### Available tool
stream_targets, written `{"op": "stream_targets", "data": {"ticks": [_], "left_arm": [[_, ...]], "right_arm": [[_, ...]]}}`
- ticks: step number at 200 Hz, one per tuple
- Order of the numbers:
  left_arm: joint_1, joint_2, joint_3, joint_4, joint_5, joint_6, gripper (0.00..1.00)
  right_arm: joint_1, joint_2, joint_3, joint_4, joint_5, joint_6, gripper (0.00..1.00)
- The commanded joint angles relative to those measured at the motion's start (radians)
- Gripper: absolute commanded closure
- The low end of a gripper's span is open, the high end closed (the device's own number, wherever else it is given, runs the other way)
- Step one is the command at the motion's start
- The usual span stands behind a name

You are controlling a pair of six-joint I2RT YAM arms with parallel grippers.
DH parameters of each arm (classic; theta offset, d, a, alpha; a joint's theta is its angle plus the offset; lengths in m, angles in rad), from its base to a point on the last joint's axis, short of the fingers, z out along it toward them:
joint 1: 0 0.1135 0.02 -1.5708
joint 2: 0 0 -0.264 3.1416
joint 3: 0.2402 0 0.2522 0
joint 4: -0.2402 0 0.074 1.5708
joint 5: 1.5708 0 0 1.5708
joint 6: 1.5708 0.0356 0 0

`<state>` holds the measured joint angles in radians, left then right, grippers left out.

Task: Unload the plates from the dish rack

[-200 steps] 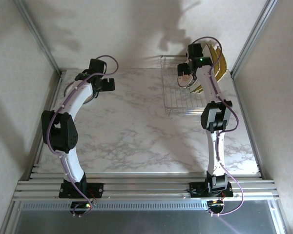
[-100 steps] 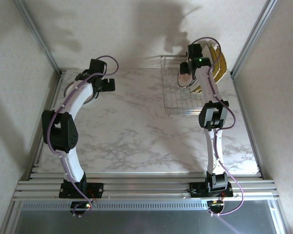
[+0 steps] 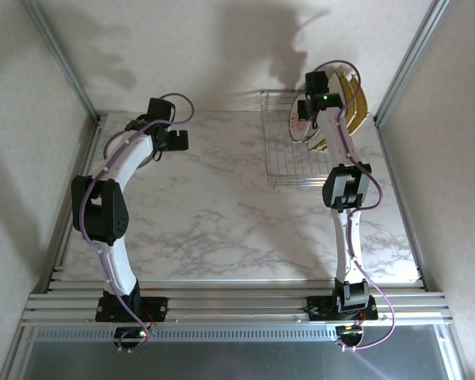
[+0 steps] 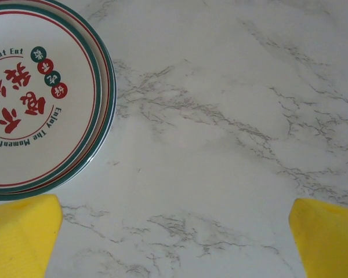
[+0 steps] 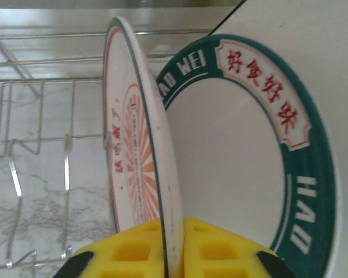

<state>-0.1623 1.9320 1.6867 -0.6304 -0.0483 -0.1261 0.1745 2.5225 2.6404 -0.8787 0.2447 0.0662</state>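
Change since earlier: right claw (image 5: 173, 255) has gone from spread to clenched; left arm has shifted slightly.
Right claw: clenched on the lower rim of the red plate (image 5: 136, 150), one yellow finger (image 5: 127, 255) on each face. In the top view it sits at the rack's far end (image 3: 305, 119).
Red plate: standing on edge in the rack (image 5: 40, 87), close to upright; its face carries a red-orange sunburst.
Teal plate (image 5: 232, 168): at 3 o'clock of the red plate, just behind it, also on edge; broad teal rim with red characters. Contact between the two cannot be told.
Yellow plates (image 3: 356, 99): on edge at the rack's 3 o'clock side, beyond the right arm.
Rack (image 3: 281, 170): at 1 o'clock on the bench (image 3: 222, 198), against the back wall.
Left claw (image 4: 174, 231): released, fingers wide apart, hovering over bare marble; grasping nothing. In the top view it sits at 11 o'clock (image 3: 170, 138).
Flat plate (image 4: 35, 98): lying face up on the bench at 10 o'clock of the left claw, apart from it; green and red rim lines, red lettering.
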Motion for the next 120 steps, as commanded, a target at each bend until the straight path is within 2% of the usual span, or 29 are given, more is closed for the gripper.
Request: {"op": "stream_targets", "data": {"ticks": [1,12,37,93,120], "left_arm": [[-0.005,-0.006,-0.006,-0.009,0.005,0.017,0.0],[-0.005,-0.01,-0.009,-0.009,0.016,0.017,0.0],[-0.005,-0.026,-0.033,0.015,0.027,0.016,0.0],[-0.003,-0.028,-0.056,0.014,0.025,0.014,0.0],[-0.003,-0.025,-0.068,0.013,0.021,0.011,0.0]], "right_arm": [[0.011,-0.068,-0.029,-0.039,0.014,0.016,0.93],[0.013,-0.087,-0.04,-0.031,0.009,0.02,0.93],[0.016,-0.134,-0.067,-0.027,0.023,0.021,1.0],[0.02,-0.27,-0.107,-0.073,0.05,-0.02,1.0],[0.022,-0.385,-0.216,-0.046,0.071,-0.039,1.0]]}}
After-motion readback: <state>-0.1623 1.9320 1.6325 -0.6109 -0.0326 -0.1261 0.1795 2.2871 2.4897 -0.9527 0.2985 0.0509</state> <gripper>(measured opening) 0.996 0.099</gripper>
